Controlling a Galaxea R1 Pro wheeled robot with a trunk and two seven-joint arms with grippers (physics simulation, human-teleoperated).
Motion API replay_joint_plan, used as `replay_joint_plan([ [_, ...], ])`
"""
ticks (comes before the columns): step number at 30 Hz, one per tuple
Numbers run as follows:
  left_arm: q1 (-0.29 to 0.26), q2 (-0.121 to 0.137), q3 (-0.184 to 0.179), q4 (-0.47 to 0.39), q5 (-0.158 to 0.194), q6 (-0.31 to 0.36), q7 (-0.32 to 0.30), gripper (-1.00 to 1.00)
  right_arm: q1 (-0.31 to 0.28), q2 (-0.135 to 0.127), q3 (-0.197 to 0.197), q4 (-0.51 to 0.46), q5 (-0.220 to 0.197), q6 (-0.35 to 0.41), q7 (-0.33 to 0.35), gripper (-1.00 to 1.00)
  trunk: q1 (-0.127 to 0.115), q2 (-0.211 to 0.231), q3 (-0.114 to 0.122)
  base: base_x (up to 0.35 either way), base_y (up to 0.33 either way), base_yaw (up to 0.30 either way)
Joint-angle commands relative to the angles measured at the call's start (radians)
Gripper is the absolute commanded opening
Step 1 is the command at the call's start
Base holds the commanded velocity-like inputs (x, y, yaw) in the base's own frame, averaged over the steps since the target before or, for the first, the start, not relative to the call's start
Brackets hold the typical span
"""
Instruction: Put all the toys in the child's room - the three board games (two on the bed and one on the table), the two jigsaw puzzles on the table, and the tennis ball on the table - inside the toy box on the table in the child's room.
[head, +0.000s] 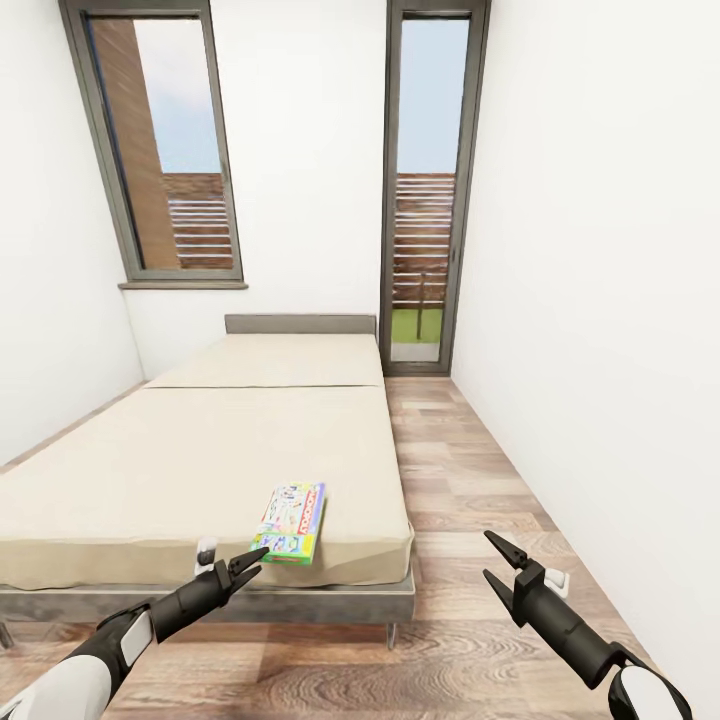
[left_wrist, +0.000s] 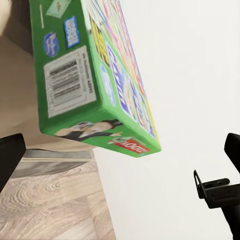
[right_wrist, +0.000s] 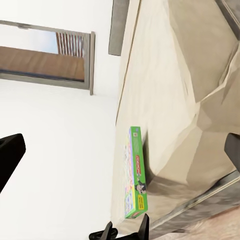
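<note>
Left end effector (head: 256, 560) open, empty, just short of board game (head: 291, 522) on bed (head: 150, 470) edge; a nudge could shove it away; right end effector (head: 497, 560) open, idle.

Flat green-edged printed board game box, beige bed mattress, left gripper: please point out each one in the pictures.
Flat green-edged printed board game box (head: 291, 522), head view, on its printed top face.
Beige bed mattress (head: 180, 460), head view, on its bare top surface.
Left gripper (head: 254, 561), head view, between its open fingertips.
</note>
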Motion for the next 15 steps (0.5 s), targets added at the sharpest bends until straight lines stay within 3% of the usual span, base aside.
replay_joint_plan([
  [1,-0.001,0.000,0.009,-0.001,-0.009,0.010,-0.005,1.00,-0.001,0.000,-0.002,0.001,0.001,0.006,0.003,1.00,0.000,0.000,-0.001,0.000,0.000,0.000],
  [15,-0.001,0.000,0.009,-0.003,-0.008,0.010,-0.005,1.00,-0.001,0.000,-0.002,0.001,0.001,0.005,0.003,1.00,0.000,0.000,-0.001,0.009,0.002,0.000],
])
